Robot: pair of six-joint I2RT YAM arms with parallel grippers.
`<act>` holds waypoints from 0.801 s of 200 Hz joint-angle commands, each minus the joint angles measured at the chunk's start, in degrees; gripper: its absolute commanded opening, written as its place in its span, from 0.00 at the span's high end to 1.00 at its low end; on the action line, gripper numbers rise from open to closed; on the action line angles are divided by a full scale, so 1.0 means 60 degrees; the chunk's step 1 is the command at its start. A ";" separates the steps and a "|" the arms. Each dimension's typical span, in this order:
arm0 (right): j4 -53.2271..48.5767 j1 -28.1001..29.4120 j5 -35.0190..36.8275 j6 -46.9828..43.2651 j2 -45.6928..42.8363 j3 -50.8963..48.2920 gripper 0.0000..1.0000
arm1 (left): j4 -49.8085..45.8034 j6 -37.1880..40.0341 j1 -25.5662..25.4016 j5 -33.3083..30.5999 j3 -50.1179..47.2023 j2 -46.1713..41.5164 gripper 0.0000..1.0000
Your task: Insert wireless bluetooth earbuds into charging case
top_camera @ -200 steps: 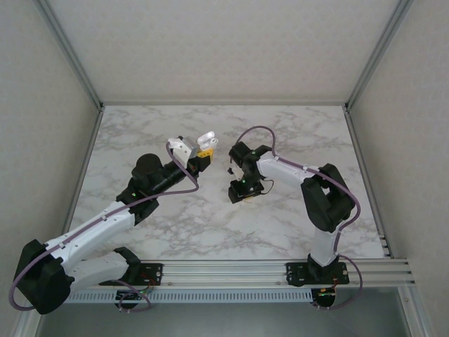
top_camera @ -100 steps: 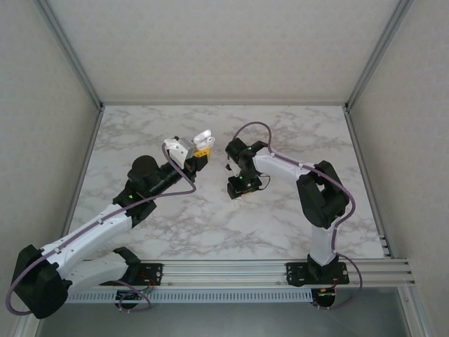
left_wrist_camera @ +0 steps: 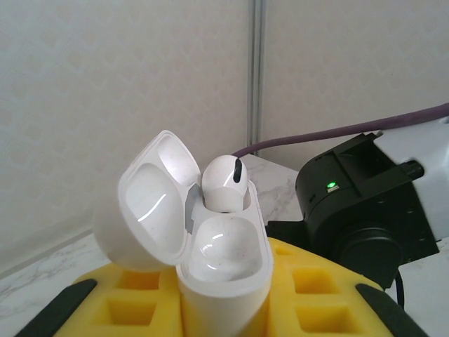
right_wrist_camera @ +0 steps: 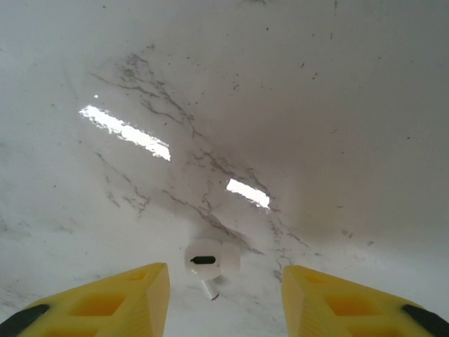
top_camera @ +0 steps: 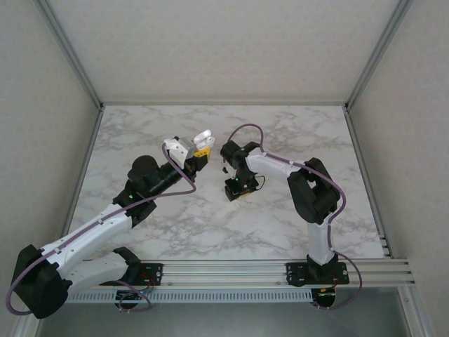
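Two grippers work here: our left gripper [left_wrist_camera: 224,312] is clamped on the open white case [left_wrist_camera: 228,260], with one earbud [left_wrist_camera: 223,184] seated inside. Our right gripper [right_wrist_camera: 224,298] hangs with fingers apart, straddling a second earbud [right_wrist_camera: 208,260] without touching it on the marble table [right_wrist_camera: 316,105].

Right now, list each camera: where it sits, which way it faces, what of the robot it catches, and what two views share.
Top external: above and behind the bases, looking down on the table; both arms, left gripper and right gripper show.
Left wrist: on the left arm, looking along its yellow fingers at the open charging case they clamp, a seated earbud inside; right arm beyond.
Right wrist: pointing down at the table; its open yellow fingers straddle a loose earbud.
Shared: top external and left wrist both show the charging case.
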 commanded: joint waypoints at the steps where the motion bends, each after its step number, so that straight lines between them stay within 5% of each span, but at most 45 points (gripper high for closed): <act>1: -0.0259 0.0097 0.0247 0.0003 0.0385 0.0341 0.54 | 0.0099 0.0090 -0.0028 -0.0044 -0.0037 -0.0099 1.00; 160: -0.0524 0.0610 0.0849 0.0433 0.0795 0.0387 0.60 | 0.0106 0.0069 -0.0028 -0.0009 -0.0037 -0.0016 1.00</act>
